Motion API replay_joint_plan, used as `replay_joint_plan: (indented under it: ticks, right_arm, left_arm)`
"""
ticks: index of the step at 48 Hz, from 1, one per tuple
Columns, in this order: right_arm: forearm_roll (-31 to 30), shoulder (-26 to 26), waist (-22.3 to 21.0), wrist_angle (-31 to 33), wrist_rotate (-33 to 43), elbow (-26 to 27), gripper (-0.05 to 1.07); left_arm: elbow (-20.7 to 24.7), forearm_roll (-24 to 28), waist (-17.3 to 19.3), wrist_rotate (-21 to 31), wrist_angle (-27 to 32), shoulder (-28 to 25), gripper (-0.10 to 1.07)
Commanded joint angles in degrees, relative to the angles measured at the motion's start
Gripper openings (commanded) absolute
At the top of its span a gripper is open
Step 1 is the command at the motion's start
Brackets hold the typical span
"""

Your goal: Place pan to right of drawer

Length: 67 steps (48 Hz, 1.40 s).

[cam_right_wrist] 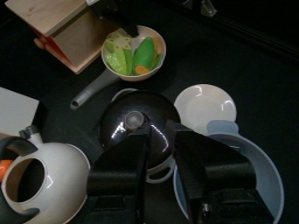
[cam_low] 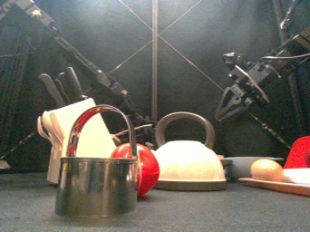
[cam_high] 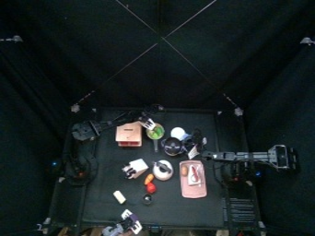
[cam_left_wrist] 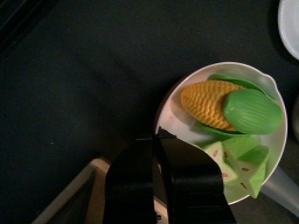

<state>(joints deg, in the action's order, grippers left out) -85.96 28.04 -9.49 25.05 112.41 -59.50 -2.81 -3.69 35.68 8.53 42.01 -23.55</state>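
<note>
The small round white pan (cam_high: 155,131) with its pale rim sits on the black table (cam_high: 99,184) just to the right of the squarish salmon-orange drawer box (cam_high: 127,134), nearly touching it. Up close from the left wrist, the pan (cam_left_wrist: 239,131) is loaded: a yellow toy corn cob (cam_left_wrist: 208,103), a green leaf-shaped piece (cam_left_wrist: 253,111) and pale green chunks (cam_left_wrist: 247,157) lie inside. The left gripper (cam_left_wrist: 163,171) is right down at the pan's rim, its black jaws drawn close together over the edge; whether they actually pinch the rim, I cannot tell.

From the right wrist, the pan (cam_right_wrist: 133,52) shows a grey handle (cam_right_wrist: 93,89) running away from the drawer (cam_right_wrist: 68,35). Beside it lie a dark round lid with a knob (cam_right_wrist: 135,122), a white round plate (cam_right_wrist: 205,105) and a pale blue bowl (cam_right_wrist: 233,171). The right gripper (cam_right_wrist: 176,162) hangs above these, jaws parted, holding nothing.

At the front, a shiny metal cup (cam_low: 97,181), a red apple (cam_low: 143,168) and a cream kettle (cam_low: 188,163) stand large.
</note>
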Motion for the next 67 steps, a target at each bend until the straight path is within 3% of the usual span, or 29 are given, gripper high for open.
replay_joint_plan:
  ticks: [1, 24, 49, 67]
  right_arm:
    - [-0.18, 0.88, -0.18, 0.00, 0.09, 0.62, 0.65]
    - [-0.18, 0.79, -0.18, 0.00, 0.09, 0.62, 0.65]
    - [-0.18, 0.88, -0.18, 0.00, 0.09, 0.62, 0.65]
    - [-0.18, 0.88, -0.18, 0.00, 0.00, 0.62, 0.65]
  left_arm:
    - [1.58, 0.62, 0.18, -0.09, -0.18, 0.88, 0.32]
    - [0.70, 0.62, 0.35, -0.09, -0.09, 0.79, 0.38]
    - [1.05, 0.70, 0.09, -0.09, 0.97, 1.14, 0.68]
    - [2.46, 1.05, -0.09, 0.00, 0.53, 3.08, 0.69]
